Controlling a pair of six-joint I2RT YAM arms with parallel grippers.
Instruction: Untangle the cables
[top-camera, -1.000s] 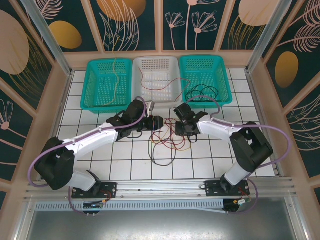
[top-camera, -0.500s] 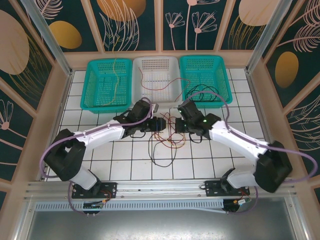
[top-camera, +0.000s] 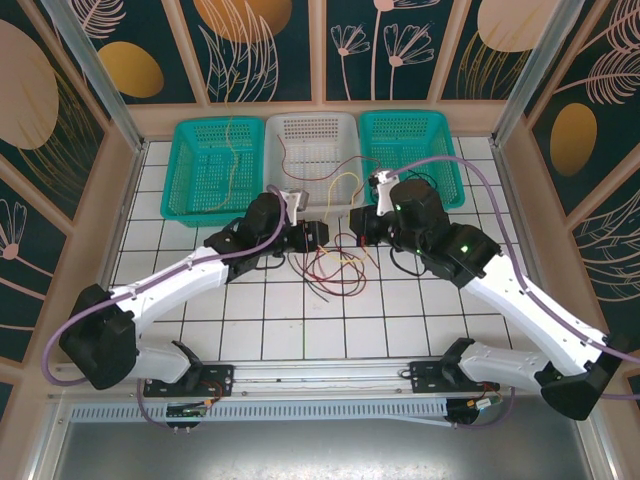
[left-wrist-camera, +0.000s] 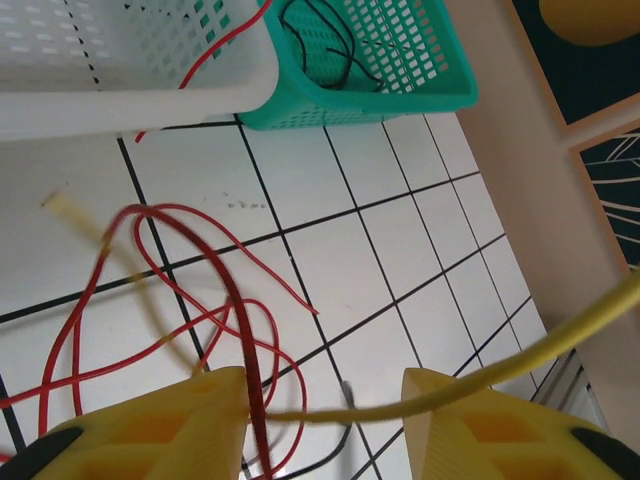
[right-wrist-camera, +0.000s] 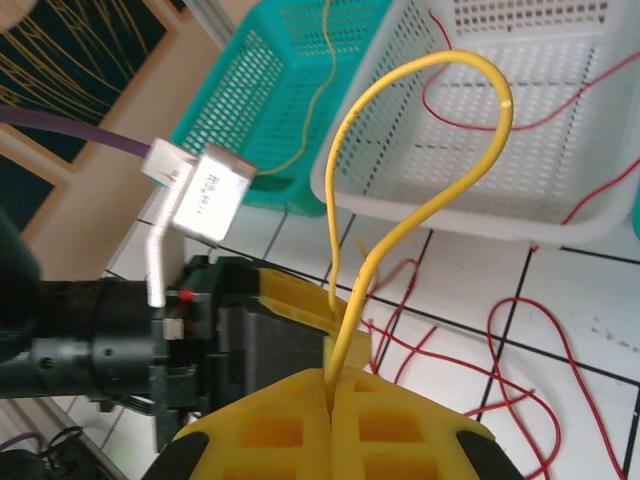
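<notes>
- Yellow cable, thin and floppy, is looping up from my right gripper, which is pinching it; I am judging a hold near an end safest.
- My left gripper is standing spread, that cable passing between its fingers.
- The top view is showing red cables tangling on the tabletop; the right wrist view, the pinch.

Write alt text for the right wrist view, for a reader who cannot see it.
The right gripper is shut on a yellow cable that loops upward. Behind it, red cables lie on the tiled table before a white basket.
</notes>
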